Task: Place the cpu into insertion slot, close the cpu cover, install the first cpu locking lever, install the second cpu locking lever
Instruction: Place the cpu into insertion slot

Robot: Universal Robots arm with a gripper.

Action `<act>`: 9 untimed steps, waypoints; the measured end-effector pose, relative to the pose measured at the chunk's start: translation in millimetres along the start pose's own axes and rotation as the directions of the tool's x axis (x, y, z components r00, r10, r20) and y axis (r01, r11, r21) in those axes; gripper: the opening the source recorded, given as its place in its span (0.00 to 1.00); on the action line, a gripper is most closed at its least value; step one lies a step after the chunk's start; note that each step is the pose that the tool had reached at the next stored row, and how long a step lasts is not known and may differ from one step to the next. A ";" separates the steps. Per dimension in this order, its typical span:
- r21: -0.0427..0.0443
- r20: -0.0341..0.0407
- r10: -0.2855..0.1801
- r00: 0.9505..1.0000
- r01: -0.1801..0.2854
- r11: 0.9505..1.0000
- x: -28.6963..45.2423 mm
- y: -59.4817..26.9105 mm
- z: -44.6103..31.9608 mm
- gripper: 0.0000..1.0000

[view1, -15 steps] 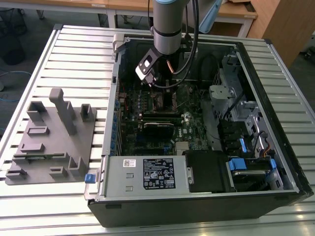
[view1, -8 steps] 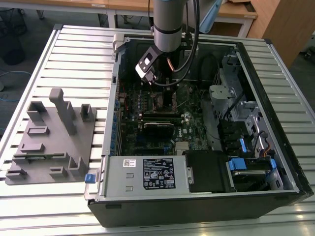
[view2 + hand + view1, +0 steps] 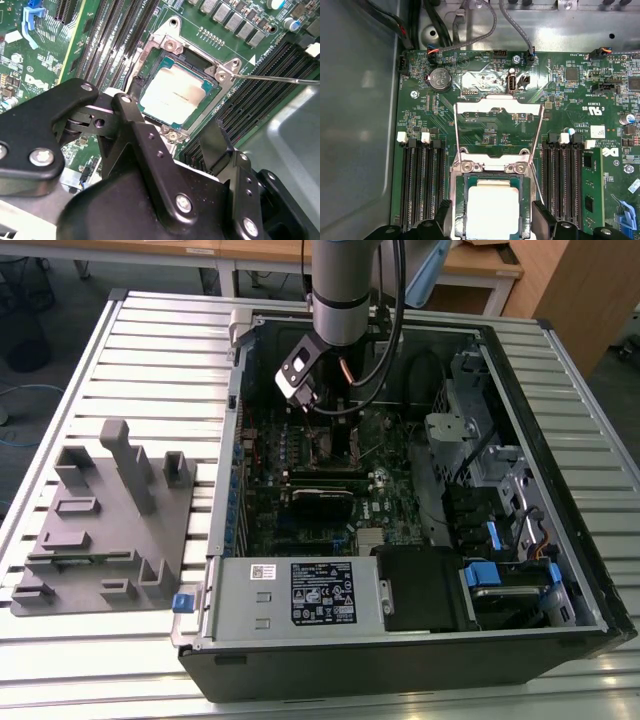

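The cpu lies flat in the insertion slot, its pale silver top facing up inside the socket frame. The cpu cover, a thin metal frame with a square window, is swung open away from the socket. A thin wire locking lever sticks out unlatched beside the socket. My gripper hangs just above the socket and is open; its black fingers stand on either side of the chip without touching it. In the exterior view the gripper reaches down into the open computer case.
Memory slots flank the socket on both sides. A labelled silver power-supply box sits at the case front, and a drive cage is at the exterior view's right. A grey fixture plate lies on the slatted table outside the case.
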State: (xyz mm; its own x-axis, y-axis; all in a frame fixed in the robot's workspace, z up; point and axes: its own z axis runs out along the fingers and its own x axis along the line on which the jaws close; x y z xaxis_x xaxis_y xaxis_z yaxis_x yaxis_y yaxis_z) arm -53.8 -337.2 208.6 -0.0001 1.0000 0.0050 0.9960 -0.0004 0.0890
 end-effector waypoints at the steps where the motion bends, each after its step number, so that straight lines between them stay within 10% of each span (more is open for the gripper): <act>1: 0.000 0.000 0.000 1.000 0.000 1.000 0.0 0.0 0.0 0.73; 9: 0.000 0.000 0.000 1.000 0.000 1.000 0.0 0.0 -0.3 0.58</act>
State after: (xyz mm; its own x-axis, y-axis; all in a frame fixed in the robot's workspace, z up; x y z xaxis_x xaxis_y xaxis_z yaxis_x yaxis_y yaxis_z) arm -53.8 -337.2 208.9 -0.0001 1.0000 0.0050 0.9960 -0.0004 0.0890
